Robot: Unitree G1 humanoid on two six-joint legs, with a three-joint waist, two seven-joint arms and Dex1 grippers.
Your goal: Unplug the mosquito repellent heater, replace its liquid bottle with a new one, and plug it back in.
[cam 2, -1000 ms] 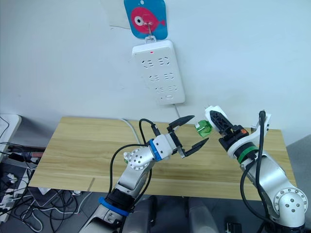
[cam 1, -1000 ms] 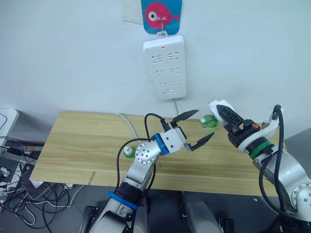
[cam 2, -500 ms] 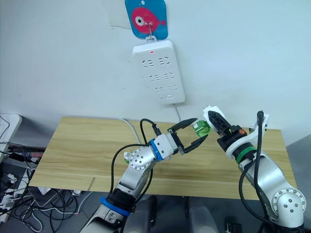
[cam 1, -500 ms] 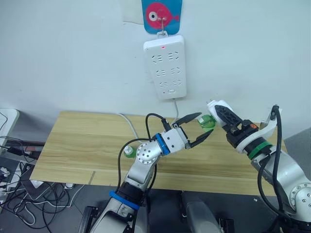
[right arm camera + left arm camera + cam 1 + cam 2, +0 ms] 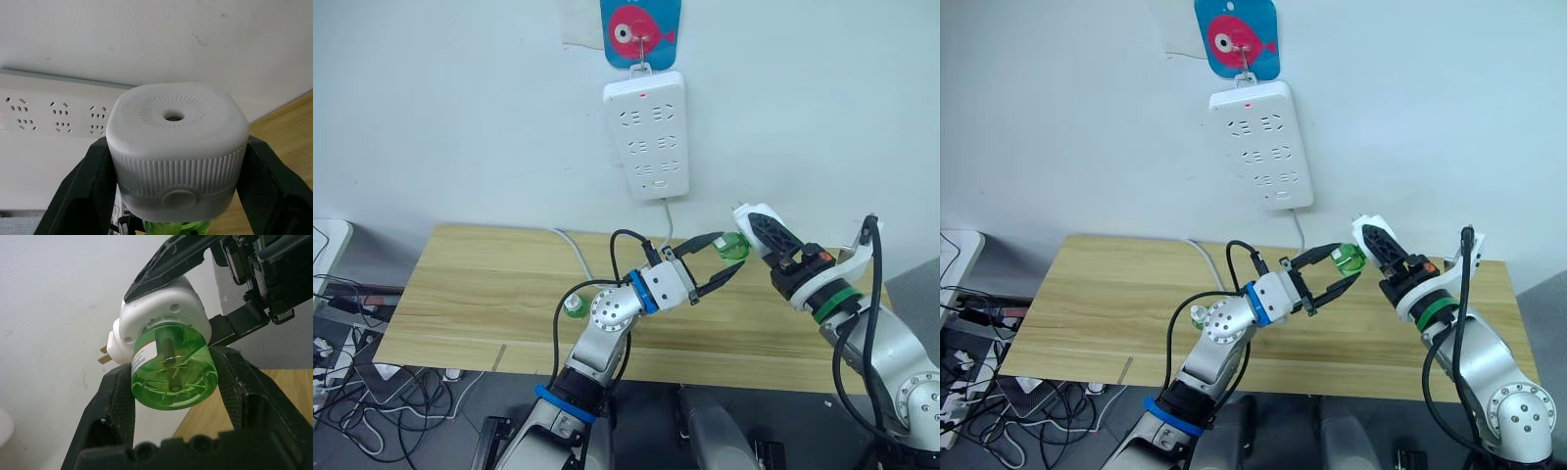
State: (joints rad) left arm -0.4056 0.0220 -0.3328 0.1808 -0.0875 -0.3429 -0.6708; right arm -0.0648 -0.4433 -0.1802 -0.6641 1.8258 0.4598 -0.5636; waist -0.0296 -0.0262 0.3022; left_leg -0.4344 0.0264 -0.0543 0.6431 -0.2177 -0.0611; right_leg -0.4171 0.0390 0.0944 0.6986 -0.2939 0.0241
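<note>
White wall ahead of me, a power strip (image 5: 645, 135) hanging on it above a pale wooden bench (image 5: 480, 294). At the bench's left, the capped green bottle (image 5: 573, 307) waits beside my left arm. My left gripper (image 5: 717, 259) is part open, its black fingers (image 5: 117, 401) bracketing the translucent green bottle (image 5: 172, 371), seemingly just touching. Further right, my right gripper (image 5: 171, 161) is clamped on the heater (image 5: 176, 147), a smooth rounded white shell with ribbed sides, held above the bench. I judge the old bottle's removal is in hand; next I squeeze and twist it free.
</note>
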